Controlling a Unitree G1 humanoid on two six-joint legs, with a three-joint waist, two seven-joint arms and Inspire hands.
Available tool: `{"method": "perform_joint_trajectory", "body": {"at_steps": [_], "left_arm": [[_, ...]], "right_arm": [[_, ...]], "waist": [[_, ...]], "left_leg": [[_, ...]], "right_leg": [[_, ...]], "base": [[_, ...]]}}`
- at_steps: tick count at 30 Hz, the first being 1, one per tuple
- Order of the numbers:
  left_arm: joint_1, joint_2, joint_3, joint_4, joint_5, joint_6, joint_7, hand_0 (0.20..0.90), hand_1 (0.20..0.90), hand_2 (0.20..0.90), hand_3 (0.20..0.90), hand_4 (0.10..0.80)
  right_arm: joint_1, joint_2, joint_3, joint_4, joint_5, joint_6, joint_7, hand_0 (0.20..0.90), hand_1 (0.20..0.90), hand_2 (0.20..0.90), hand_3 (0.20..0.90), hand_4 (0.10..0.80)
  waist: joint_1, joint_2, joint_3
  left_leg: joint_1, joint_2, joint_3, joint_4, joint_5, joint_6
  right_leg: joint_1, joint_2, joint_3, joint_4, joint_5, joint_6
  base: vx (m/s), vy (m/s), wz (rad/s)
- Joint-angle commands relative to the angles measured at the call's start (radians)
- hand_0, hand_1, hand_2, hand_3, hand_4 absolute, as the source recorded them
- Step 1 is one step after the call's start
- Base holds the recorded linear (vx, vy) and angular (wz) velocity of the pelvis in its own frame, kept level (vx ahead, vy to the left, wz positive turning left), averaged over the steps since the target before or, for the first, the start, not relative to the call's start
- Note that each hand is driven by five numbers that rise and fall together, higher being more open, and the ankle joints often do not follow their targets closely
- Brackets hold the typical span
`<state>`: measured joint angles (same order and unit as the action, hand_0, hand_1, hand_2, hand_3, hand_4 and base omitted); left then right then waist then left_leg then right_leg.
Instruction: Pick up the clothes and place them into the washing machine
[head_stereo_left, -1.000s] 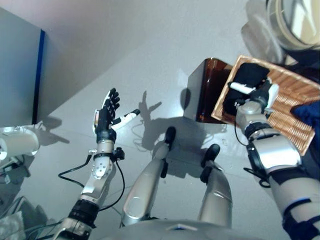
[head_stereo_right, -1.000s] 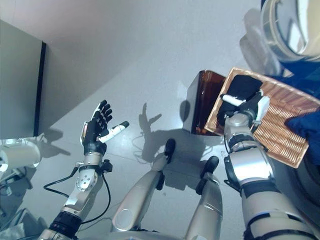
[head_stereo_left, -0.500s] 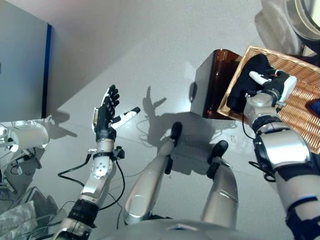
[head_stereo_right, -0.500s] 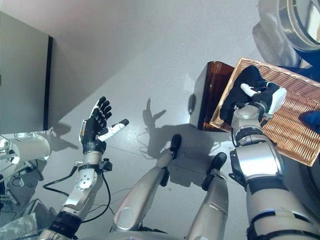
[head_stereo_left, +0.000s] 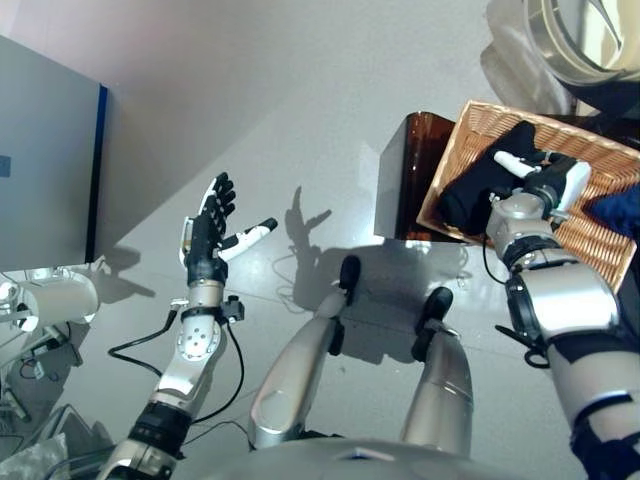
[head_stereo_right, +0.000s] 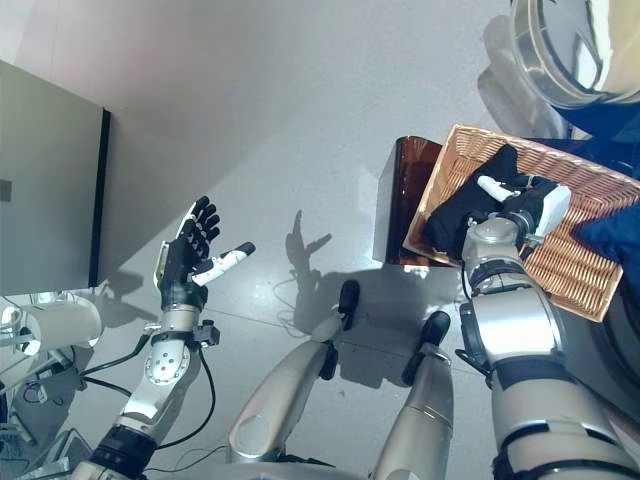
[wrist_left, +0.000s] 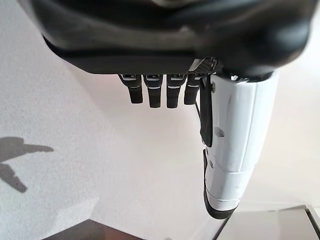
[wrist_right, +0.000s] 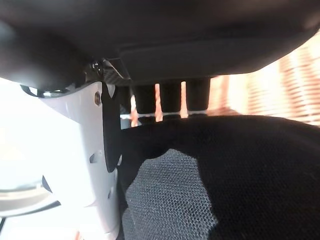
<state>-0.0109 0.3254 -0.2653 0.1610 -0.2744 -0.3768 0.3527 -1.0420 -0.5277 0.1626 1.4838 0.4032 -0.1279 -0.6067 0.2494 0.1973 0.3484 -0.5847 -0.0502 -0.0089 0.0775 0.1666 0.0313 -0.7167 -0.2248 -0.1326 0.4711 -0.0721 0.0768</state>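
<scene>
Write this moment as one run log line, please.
right hand: on black garment in wicker basket | left hand: open, idle | washing machine door: open

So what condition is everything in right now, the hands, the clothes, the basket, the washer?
Left hand: open, raised over the floor, holding nothing.
Right hand: in the basket, on the black garment; grip cannot be told.
Black garment: crumpled, lying in the basket.
Wicker basket: resting on the brown stand, holding clothes.
Blue garment: lying at the basket's far end.
Washing machine door: open.

Silver-grey arms, dark hand (head_stereo_left: 208, 232) with white-covered thumb
</scene>
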Motion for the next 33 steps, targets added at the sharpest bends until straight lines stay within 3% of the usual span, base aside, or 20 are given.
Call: {"method": "perform_joint_trajectory", "body": {"at_steps": [1, 11, 14, 16, 22, 27, 33], "left_arm": [[0.007, 0.010, 0.009, -0.064, -0.025, -0.081, 0.004, 0.900, 0.900, 0.900, 0.900, 0.800], [0.026, -0.017, -0.003, -0.016, -0.063, -0.066, -0.045, 0.900, 0.900, 0.900, 0.900, 0.800], [0.032, -0.024, -0.005, -0.010, -0.063, -0.059, -0.054, 0.900, 0.900, 0.900, 0.900, 0.800], [0.030, -0.038, -0.017, -0.003, -0.067, -0.055, -0.062, 0.900, 0.900, 0.900, 0.900, 0.800], [0.043, -0.052, -0.044, 0.013, -0.085, -0.062, -0.071, 0.900, 0.900, 0.900, 0.900, 0.800], [0.045, -0.033, -0.076, -0.004, -0.074, -0.066, -0.084, 0.900, 0.900, 0.900, 0.900, 0.800], [0.037, 0.001, -0.092, -0.021, -0.069, -0.060, -0.073, 0.900, 0.900, 0.900, 0.900, 0.800]], "right_arm": [[0.046, -0.064, 0.019, -0.116, 0.028, -0.079, -0.006, 0.200, 0.200, 0.200, 0.200, 0.300], [0.198, -0.046, -0.131, -0.179, 0.203, -0.152, 0.041, 0.200, 0.200, 0.200, 0.200, 0.300], [0.267, -0.004, -0.226, -0.242, 0.353, -0.221, 0.073, 0.200, 0.200, 0.200, 0.200, 0.300], [0.320, 0.074, -0.339, -0.329, 0.560, -0.327, 0.130, 0.200, 0.200, 0.200, 0.200, 0.300], [0.331, 0.183, -0.482, -0.422, 0.789, -0.497, 0.191, 0.200, 0.200, 0.200, 0.200, 0.300], [0.256, 0.159, -0.507, -0.395, 0.820, -0.531, 0.171, 0.200, 0.200, 0.200, 0.200, 0.300], [0.145, 0.084, -0.498, -0.389, 0.779, -0.555, 0.097, 0.200, 0.200, 0.200, 0.200, 0.300]], "waist": [[-0.031, 0.024, -0.052], [-0.078, 0.043, -0.096], [-0.096, 0.063, -0.106], [-0.110, 0.092, -0.115], [-0.118, 0.131, -0.091], [-0.105, 0.143, -0.073], [-0.093, 0.153, -0.043]], "left_leg": [[0.018, 0.011, 0.013, 0.014, -0.076, -0.073], [0.130, 0.023, 0.044, -0.050, -0.066, -0.080], [0.150, 0.022, 0.054, -0.061, -0.061, -0.080], [0.171, 0.022, 0.063, -0.072, -0.070, -0.077], [0.156, 0.030, 0.069, -0.034, -0.097, -0.058], [0.099, 0.031, 0.067, 0.042, -0.131, -0.050], [-0.006, 0.020, 0.016, 0.155, -0.166, -0.043]], "right_leg": [[0.167, 0.015, 0.022, -0.244, 0.071, 0.003], [0.266, 0.029, 0.042, -0.330, 0.094, 0.011], [0.279, 0.031, 0.050, -0.343, 0.102, 0.011], [0.285, 0.033, 0.063, -0.344, 0.090, 0.014], [0.220, 0.059, 0.117, -0.297, 0.074, 0.004], [0.143, 0.077, 0.162, -0.234, 0.060, -0.009], [0.027, 0.096, 0.206, -0.095, 0.010, -0.035]], "base": [[0.002, -0.015, -0.09], [0.013, 0.008, -0.18], [0.022, 0.023, -0.15], [0.020, 0.027, -0.26], [-0.022, 0.020, -0.34], [-0.044, 0.002, -0.19], [-0.043, -0.043, -0.13]]}}
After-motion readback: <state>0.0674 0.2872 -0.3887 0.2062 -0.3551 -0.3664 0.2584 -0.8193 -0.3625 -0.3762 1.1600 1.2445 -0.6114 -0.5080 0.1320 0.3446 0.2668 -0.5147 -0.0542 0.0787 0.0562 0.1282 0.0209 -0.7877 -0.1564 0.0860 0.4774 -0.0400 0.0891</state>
